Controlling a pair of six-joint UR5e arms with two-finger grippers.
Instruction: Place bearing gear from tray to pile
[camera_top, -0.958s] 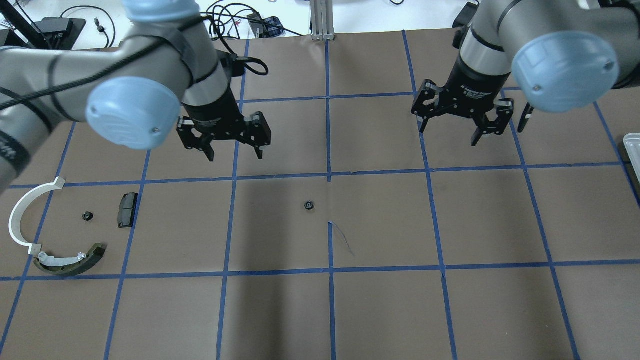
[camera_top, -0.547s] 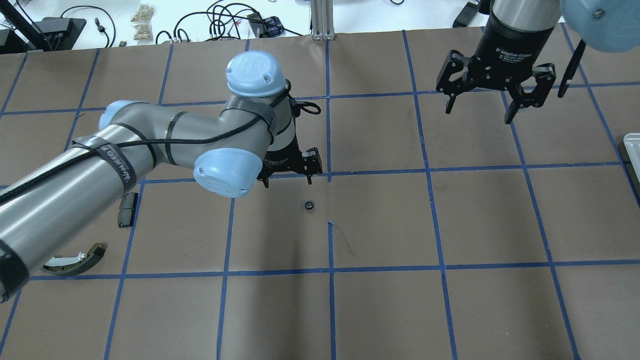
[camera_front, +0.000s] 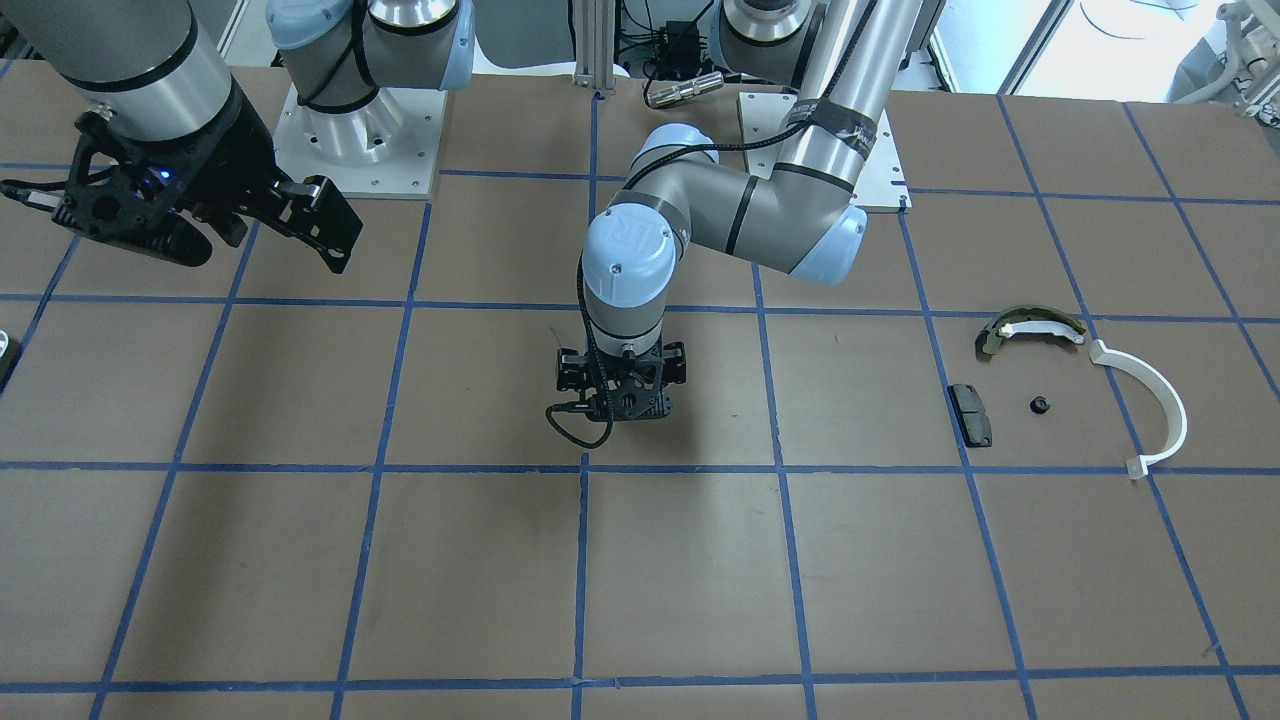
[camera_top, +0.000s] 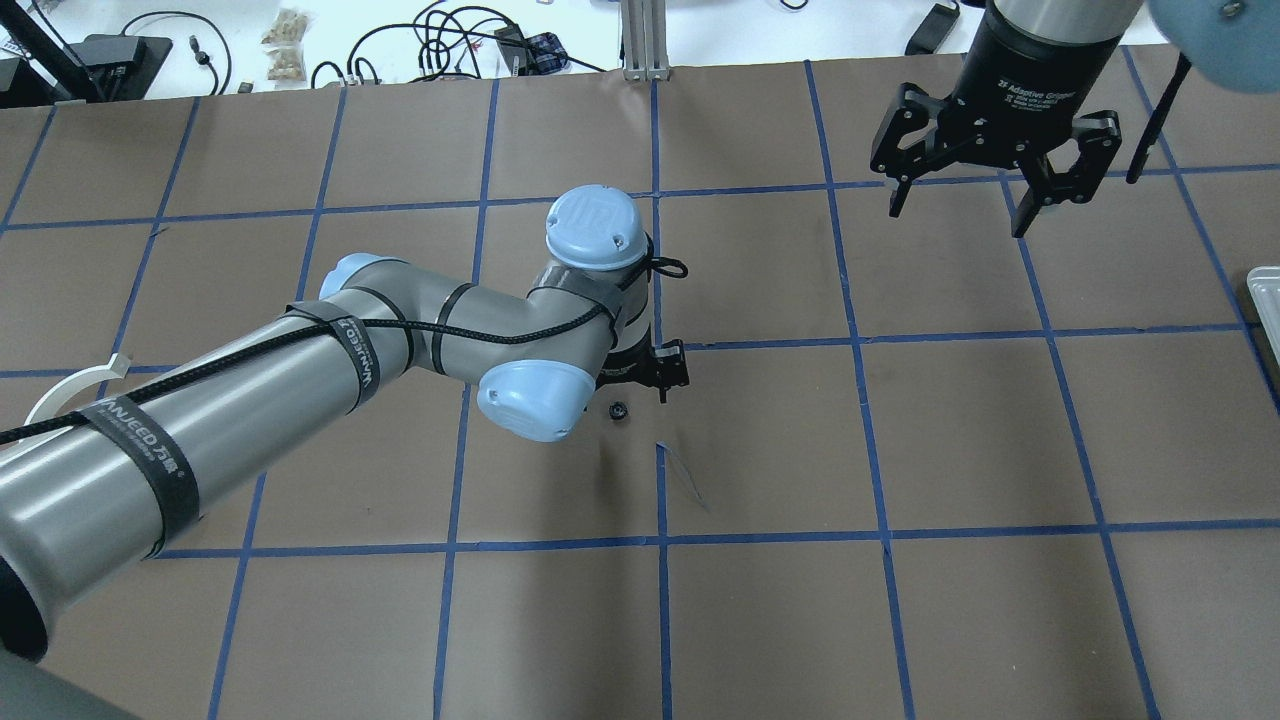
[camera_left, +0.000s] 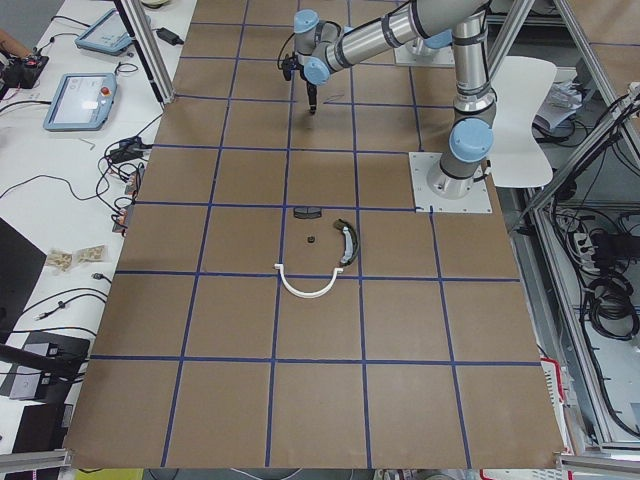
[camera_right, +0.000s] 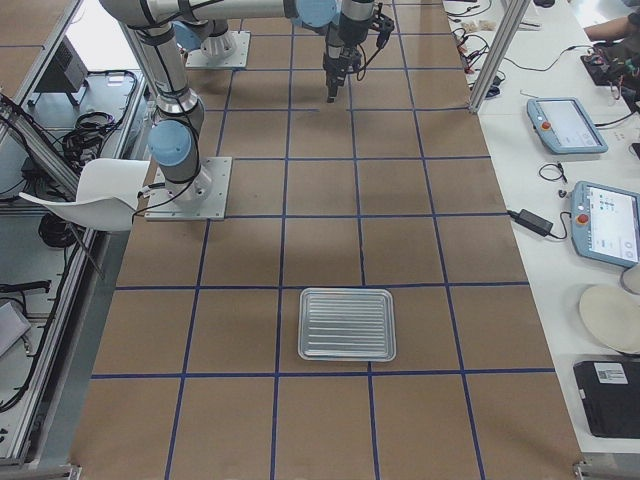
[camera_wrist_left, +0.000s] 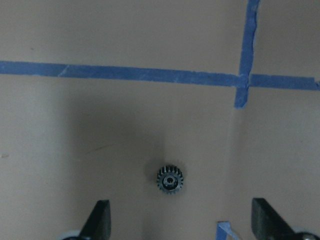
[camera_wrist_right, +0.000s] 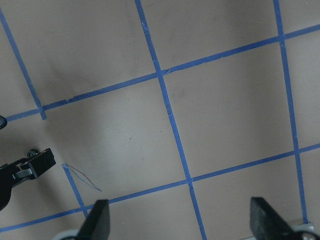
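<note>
**— Where is the bearing gear, and what is your left gripper doing?**

— The bearing gear (camera_wrist_left: 170, 179), small, dark and toothed, lies flat on the brown paper table (camera_top: 900, 620), close to a crossing of blue tape lines (camera_wrist_left: 242, 80). My left gripper (camera_wrist_left: 182, 222) hangs just above it, pointing straight down. Its jaws are spread wide and grasp nothing. In my wrist view the gear shows between my two fingers, touching neither.

**— And the right gripper, the pile, the tray?**

— My right gripper (camera_top: 958, 215) hovers raised over my right side of the table, jaws also wide and empty. The pile (camera_front: 1040, 404) lies well off to my left. It holds a white half-ring (camera_front: 1178, 415), an olive-and-white brake shoe (camera_front: 1030, 328), a black brake pad (camera_front: 971, 414) and a tiny black part (camera_left: 311, 240), possibly another gear. The ribbed metal tray (camera_right: 347, 323) sits at my right end of the table
</note>
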